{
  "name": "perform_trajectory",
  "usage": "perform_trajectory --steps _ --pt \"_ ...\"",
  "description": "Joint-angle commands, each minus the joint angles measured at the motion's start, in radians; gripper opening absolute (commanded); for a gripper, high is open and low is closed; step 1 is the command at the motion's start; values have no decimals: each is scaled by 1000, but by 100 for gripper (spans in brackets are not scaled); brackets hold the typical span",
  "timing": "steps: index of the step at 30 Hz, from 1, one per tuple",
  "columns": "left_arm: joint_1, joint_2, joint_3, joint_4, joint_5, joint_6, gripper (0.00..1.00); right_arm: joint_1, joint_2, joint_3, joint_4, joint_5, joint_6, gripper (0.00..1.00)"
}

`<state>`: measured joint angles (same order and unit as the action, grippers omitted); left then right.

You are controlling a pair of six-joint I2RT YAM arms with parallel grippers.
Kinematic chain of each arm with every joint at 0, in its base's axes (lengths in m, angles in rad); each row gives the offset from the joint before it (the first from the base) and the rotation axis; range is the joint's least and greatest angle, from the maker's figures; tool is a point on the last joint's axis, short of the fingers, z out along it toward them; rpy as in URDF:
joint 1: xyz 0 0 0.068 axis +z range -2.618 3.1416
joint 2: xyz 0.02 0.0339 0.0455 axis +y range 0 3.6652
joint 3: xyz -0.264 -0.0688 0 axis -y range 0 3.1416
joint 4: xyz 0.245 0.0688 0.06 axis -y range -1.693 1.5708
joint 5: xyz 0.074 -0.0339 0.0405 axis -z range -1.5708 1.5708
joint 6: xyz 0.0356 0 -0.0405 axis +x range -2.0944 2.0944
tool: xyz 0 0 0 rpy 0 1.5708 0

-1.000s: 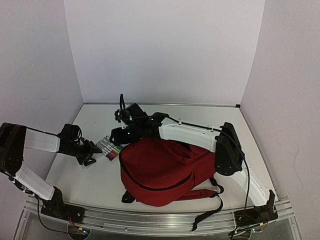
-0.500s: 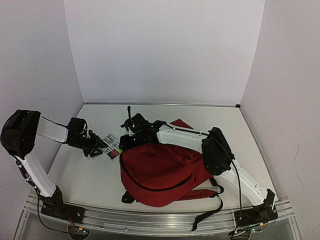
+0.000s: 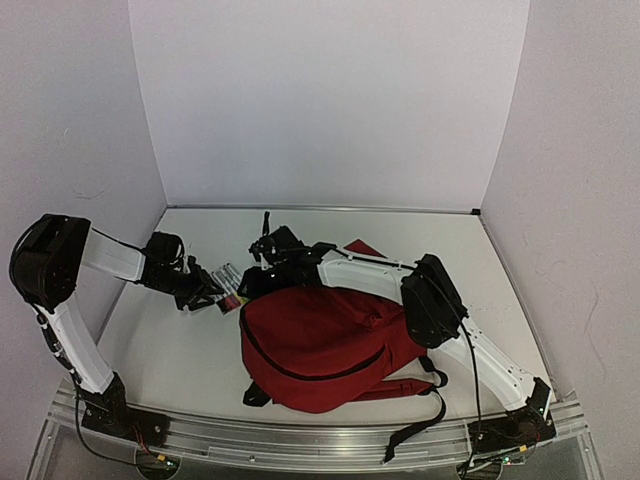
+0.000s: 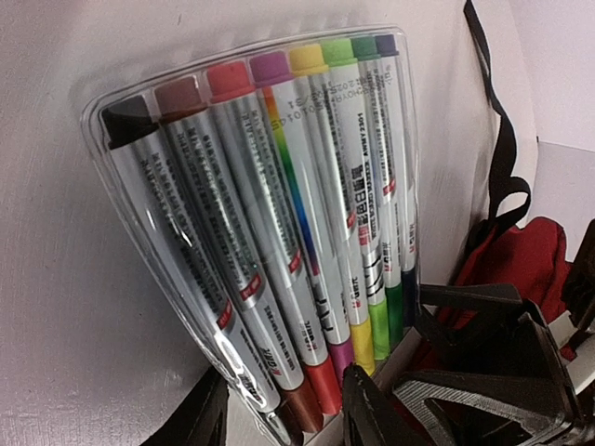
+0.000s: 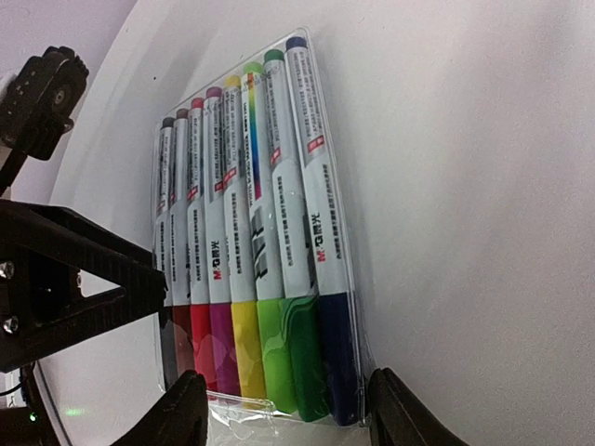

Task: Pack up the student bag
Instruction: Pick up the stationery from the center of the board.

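While the student bag (image 3: 320, 345) lies flat mid-desk (image 3: 430, 240) toward the near edge, straps trailing to the near right corner, the clear marker pack (image 5: 246, 242) sits toward the left edge, just off the bag's far left end. Left tool (image 4: 284, 418) is open, fingers either side of one end of the pack, contact unclear. Right tool (image 5: 286, 409) is spread about pack width, straddling the pack's end, not closed on it.

Left arm (image 3: 108, 261): my elbow raised, forearm angled inward; left gripper (image 3: 206, 296) low, fingers spread.
Right arm (image 3: 372, 273): I reach far leftward; right gripper (image 3: 250, 283) low, fingers spread.
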<state>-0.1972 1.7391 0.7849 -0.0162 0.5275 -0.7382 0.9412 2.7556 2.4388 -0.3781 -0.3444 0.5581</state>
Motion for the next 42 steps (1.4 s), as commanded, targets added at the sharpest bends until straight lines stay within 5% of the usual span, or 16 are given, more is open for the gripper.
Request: perform_trajectory --steps 1,6,16,26,42 --pt "-26 -25 -32 1 0 -22 37 2 -1 -103 141 -171 101 50" --pt "-27 -107 -80 -6 -5 -43 31 2 -99 -214 296 -217 154 39" --pt "-26 -340 -140 -61 21 -76 29 45 -248 -252 347 -244 149 36" --pt "-33 -539 -170 -105 87 -138 29 87 -447 -460 346 -134 128 34" --pt "-225 -616 -36 -101 93 -206 28 124 -769 -737 337 10 125 34"
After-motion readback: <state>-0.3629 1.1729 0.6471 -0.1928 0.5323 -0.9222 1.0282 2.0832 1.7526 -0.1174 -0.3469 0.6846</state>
